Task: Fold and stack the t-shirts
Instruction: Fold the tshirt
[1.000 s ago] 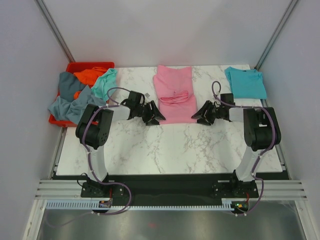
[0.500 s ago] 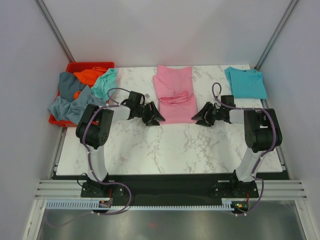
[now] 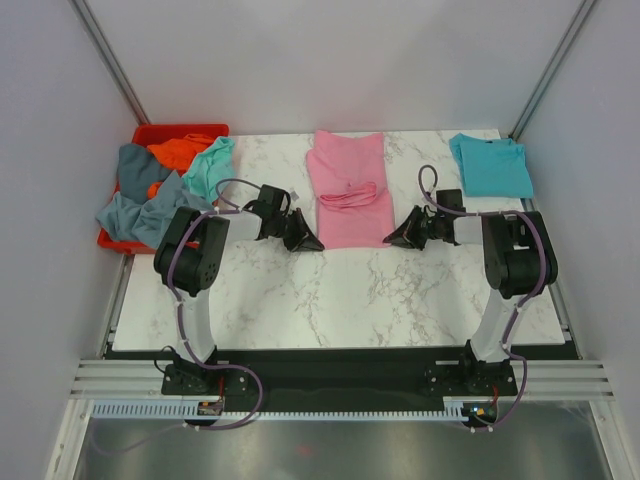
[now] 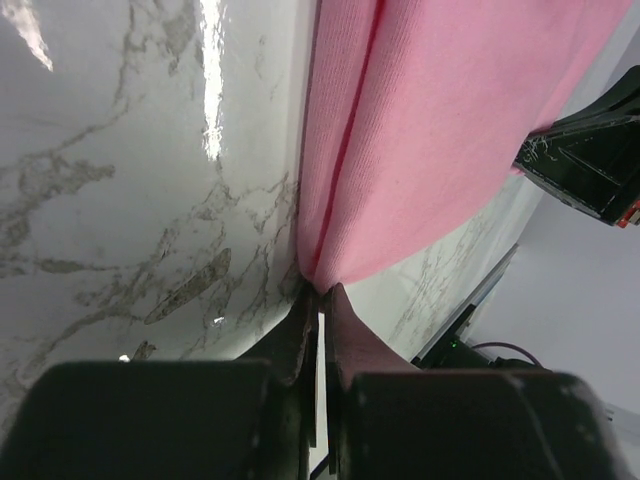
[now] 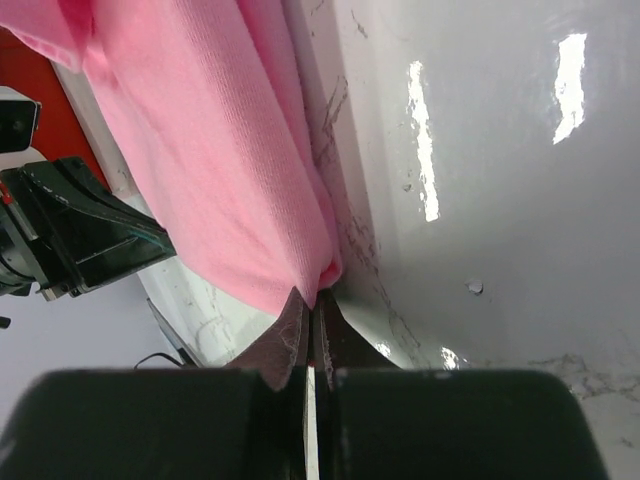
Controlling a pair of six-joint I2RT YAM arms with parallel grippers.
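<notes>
From above, the pink t-shirt (image 3: 348, 185) lies mid-frame on the marble table (image 3: 330, 290), my left gripper (image 3: 306, 240) and right gripper (image 3: 396, 238) at its lower corners, a teal t-shirt (image 3: 490, 165) at upper right. Only my wrist views reveal the grip: each pair of jaws is clenched on a pink corner.

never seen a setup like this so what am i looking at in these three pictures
Two robot arms stand at the near edge of a marble table. One picture looks down from above; the other two come from wrist cameras. A pink t-shirt lies mid-table, a teal t-shirt far right, and grey-blue, orange and mint shirts spill from a red bin at left. The left gripper and right gripper are each shut on a near corner of the pink one.
</notes>
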